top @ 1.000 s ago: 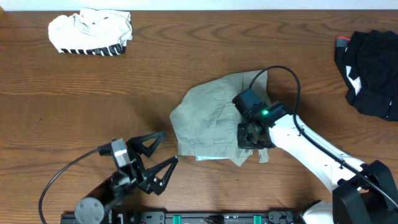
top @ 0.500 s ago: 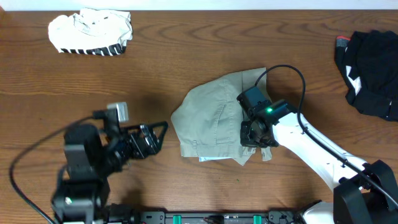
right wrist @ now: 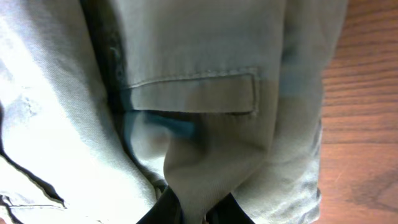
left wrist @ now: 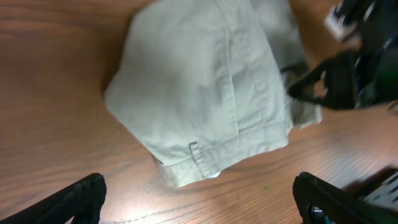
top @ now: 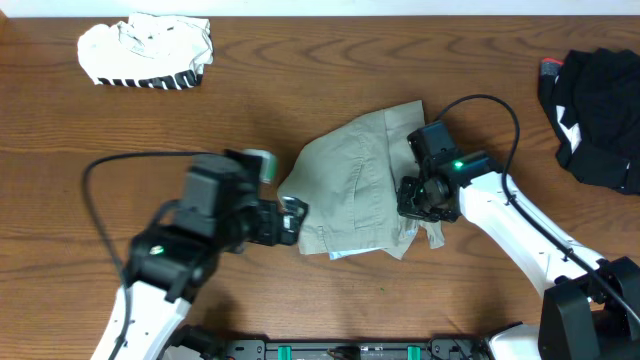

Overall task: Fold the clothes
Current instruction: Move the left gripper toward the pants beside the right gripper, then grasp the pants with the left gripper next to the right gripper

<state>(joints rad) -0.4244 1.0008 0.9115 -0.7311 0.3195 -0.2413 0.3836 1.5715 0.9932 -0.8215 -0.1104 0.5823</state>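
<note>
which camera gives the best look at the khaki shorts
The left wrist view: the khaki shorts fill the upper middle of the frame, with seams and a belt loop sharp. The overhead shows their outline, but small, with the right gripper over their right edge. The right wrist shows only a pocket flap, close up.

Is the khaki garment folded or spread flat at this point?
Roughly folded, not spread: the khaki garment lies doubled into a compact bundle, layers stacked at its lower edge, and the right gripper pinches a fold.
</note>
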